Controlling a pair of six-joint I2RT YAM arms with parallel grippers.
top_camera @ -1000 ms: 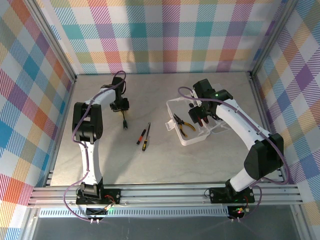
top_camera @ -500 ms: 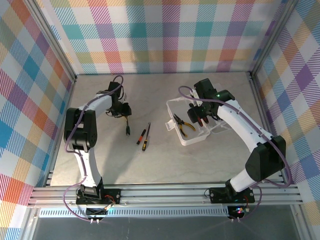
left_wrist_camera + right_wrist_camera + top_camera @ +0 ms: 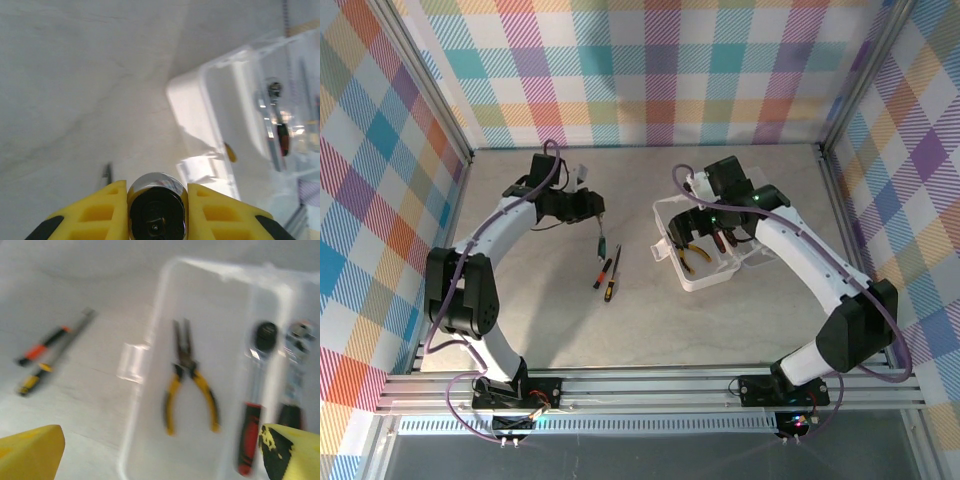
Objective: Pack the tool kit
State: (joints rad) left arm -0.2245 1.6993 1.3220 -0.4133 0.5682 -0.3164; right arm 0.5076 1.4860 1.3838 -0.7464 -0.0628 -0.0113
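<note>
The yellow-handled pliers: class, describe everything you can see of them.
The pliers have a slim dark metal nose and yellow grips spread apart. They lie flat on the floor of the open translucent white box, in the wide compartment, with a red-handled tool beyond the divider beside them.

2 arms are seen, the left arm and the right arm, each built of smooth white links joined by bulky black joint housings. A purple cable is run along each arm and left looped free near the wrist. Each arm is carried on a black base block. The left pincer is fitted with yellow fingers moulded with square recesses. The right pincer is also yellow-fingered, with 1 finger marked by black scuffing.
</note>
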